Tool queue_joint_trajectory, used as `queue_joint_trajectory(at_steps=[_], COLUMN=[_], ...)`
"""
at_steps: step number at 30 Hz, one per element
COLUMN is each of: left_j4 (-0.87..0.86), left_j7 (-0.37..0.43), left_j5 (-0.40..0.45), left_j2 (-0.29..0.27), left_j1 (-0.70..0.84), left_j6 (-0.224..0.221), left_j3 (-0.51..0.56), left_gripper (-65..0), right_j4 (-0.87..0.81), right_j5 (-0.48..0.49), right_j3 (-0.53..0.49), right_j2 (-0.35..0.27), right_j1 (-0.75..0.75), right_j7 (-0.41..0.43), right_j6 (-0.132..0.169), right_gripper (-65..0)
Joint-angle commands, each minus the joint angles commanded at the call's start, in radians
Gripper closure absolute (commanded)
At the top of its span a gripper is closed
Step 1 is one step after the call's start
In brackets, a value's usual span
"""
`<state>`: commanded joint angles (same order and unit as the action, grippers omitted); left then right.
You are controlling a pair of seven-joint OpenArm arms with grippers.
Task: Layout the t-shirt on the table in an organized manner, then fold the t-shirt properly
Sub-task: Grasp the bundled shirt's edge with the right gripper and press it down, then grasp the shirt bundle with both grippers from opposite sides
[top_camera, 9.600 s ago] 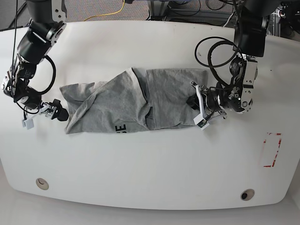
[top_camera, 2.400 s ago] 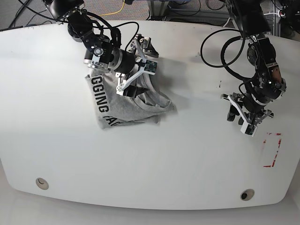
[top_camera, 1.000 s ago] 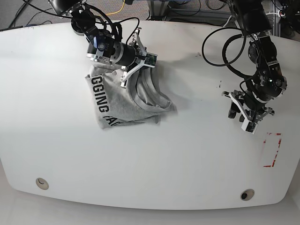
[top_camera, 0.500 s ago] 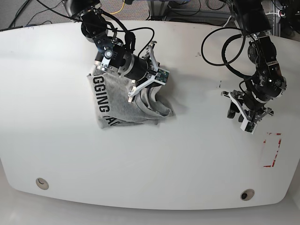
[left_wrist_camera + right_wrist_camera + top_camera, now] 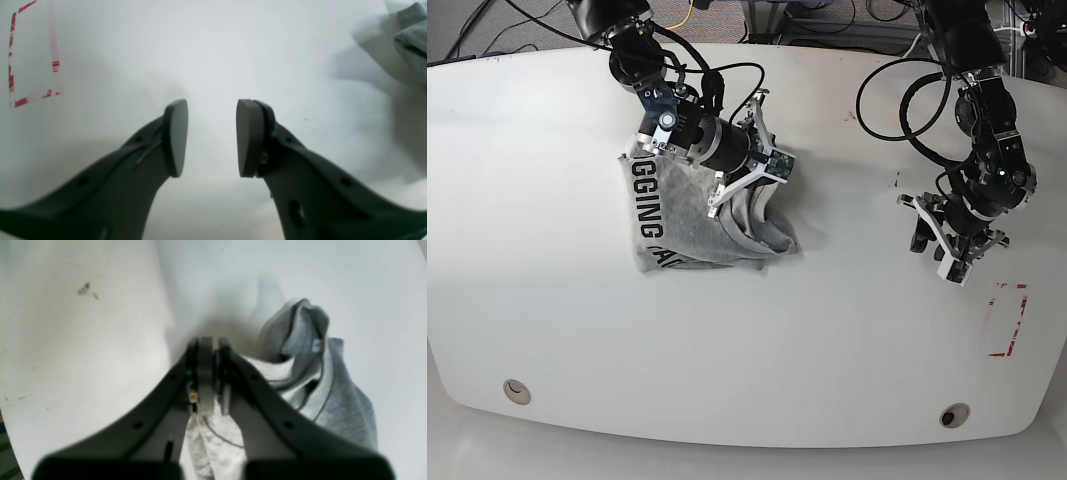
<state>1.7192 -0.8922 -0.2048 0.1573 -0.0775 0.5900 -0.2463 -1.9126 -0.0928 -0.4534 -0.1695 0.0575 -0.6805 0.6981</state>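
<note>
From my seat the shirt (image 5: pixel 697 215) is a bunched heap on the bench (image 5: pixel 757 340) – lettering half hidden in folds, only bits readable. Right tool (image 5: pixel 210 373) is pinched tight on a fold of it, and its arm covers the top part. Left tool (image 5: pixel 211 136) sits wide and empty over bare bench, near the red mark (image 5: pixel 30 56) – well apart from the shirt.

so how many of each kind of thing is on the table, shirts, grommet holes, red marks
t-shirt: 1
grommet holes: 2
red dashed mark: 1
total: 4
</note>
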Motion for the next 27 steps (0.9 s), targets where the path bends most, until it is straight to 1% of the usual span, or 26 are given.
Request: queue_joint_trajectory(at_steps=[2,3,4,6,7,8,9,10,12,14,16,19,20,23,27], left_j4=[0.002,0.002,0.003,0.003,0.002,0.002,0.005,0.006,0.008,0.008,0.009,0.021,0.031,0.046,0.055], left_j7=[0.0,0.0,0.0,0.0,0.0,0.0,0.0,0.0,0.0,0.0,0.0,-0.002,-0.002,-0.003,-0.005], left_j5=[0.0,0.0,0.0,-0.002,-0.002,-0.002,-0.003,-0.003,-0.005,-0.011,-0.028,-0.063,-0.078,-0.098,-0.101], left_j2=[0.0,0.0,0.0,0.0,-0.003,-0.005,-0.008,-0.009,-0.021,-0.04,-0.054,-0.089,-0.109,-0.147,-0.189], left_j1=[0.0,0.0,0.0,-0.003,-0.005,-0.005,-0.005,-0.005,-0.005,-0.005,-0.005,-0.006,-0.006,-0.005,-0.003], left_j6=[0.0,0.0,0.0,0.0,0.0,0.0,0.0,0.0,0.0,0.0,0.0,0.0,0.0,0.0,-0.003], left_j3=[0.026,0.043,0.054,0.083,0.097,0.104,0.129,0.147,0.195,0.222,0.232,0.242,0.252,0.292,0.354], left_gripper=[-22.5,-22.5,-22.5,-22.5,-22.5,-22.5,-22.5,-22.5,-22.5,-22.5,-22.5,-22.5,-22.5,-22.5,-22.5], right_j4=[-0.018,-0.032,-0.041,-0.066,-0.077,-0.081,-0.087,-0.087,-0.087,-0.083,-0.072,-0.046,-0.02,0.037,0.123], right_j5=[-0.002,-0.002,-0.002,-0.003,-0.003,-0.003,-0.003,-0.003,0.005,0.009,0.009,0.009,0.011,0.011,0.025], right_j3=[0.003,0.005,0.005,0.009,0.025,0.035,0.071,0.094,0.152,0.209,0.259,0.33,0.364,0.422,0.483], right_j2=[0.0,0.0,0.0,-0.003,-0.005,-0.005,-0.003,-0.002,-0.002,-0.002,-0.002,-0.002,-0.003,-0.005,-0.006], right_j1=[0.005,0.008,0.011,0.018,0.018,0.018,0.021,0.021,0.018,0.012,0.0,-0.038,-0.06,-0.101,-0.164], right_j7=[0.0,0.0,0.0,0.0,0.0,0.0,0.0,0.0,0.0,0.0,0.005,0.005,0.005,0.006,0.008], right_j6=[0.0,0.0,0.0,0.0,0.0,0.0,0.0,0.0,0.0,0.0,0.0,0.0,0.0,0.0,0.0], right_gripper=[-20.3,-26.3,-30.3,-41.5,-46.1,-48.5,-53.1,-55.2,-57.2,-57.1,-56.9,-56.9,-56.9,-56.9,-56.9])
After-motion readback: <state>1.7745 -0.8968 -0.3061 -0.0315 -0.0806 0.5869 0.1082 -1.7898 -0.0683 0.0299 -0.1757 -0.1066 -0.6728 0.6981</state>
